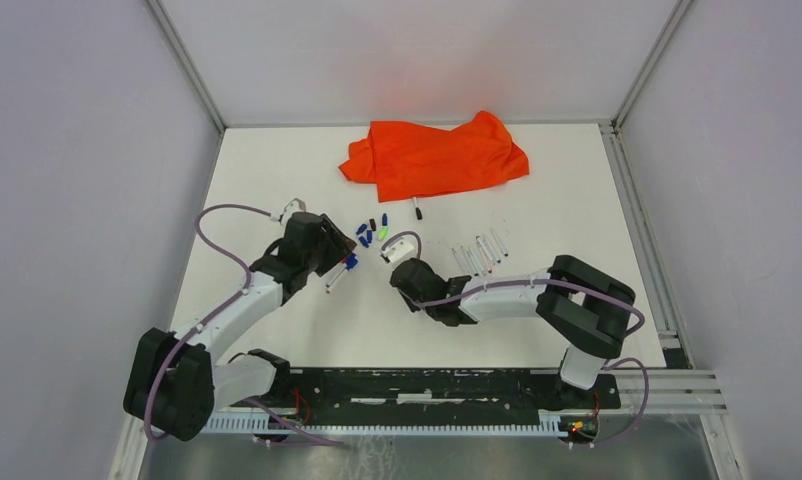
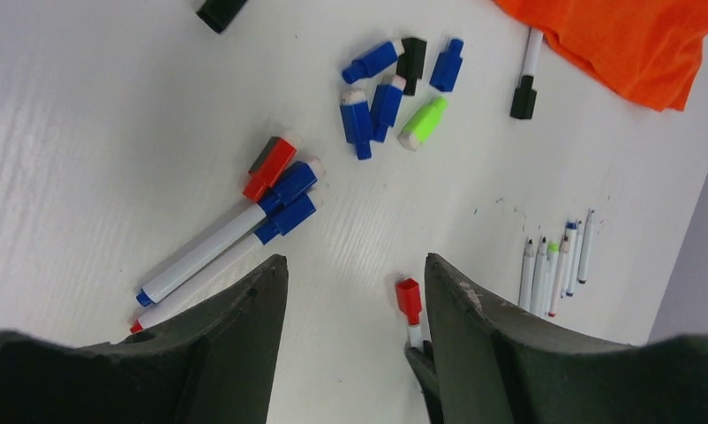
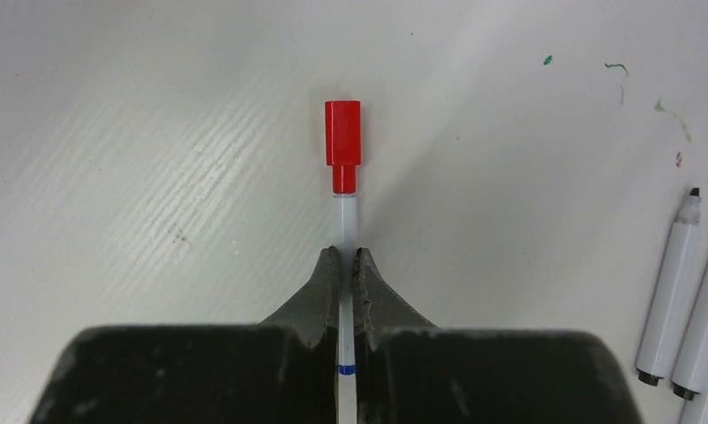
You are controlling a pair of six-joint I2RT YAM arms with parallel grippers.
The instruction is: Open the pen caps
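My right gripper [image 3: 345,256] is shut on a thin white pen barrel [image 3: 345,225] whose red cap [image 3: 342,141] is still on and sticks out past the fingertips, just above the table. My left gripper [image 2: 355,261] is open and empty. In its view the same red cap [image 2: 409,299] shows close beside the right finger [image 2: 474,327], not touching it. Several loose blue, black and green caps [image 2: 372,106] lie in a cluster further off. Two blue-capped pens [image 2: 271,216] and a loose red cap [image 2: 269,166] lie to the left.
An orange cloth [image 1: 432,155] lies at the back of the table, with a black-capped pen [image 2: 524,79] by its edge. A row of several uncapped white pens [image 1: 482,255] lies right of my right gripper [image 1: 407,280] and also shows in the right wrist view [image 3: 677,300].
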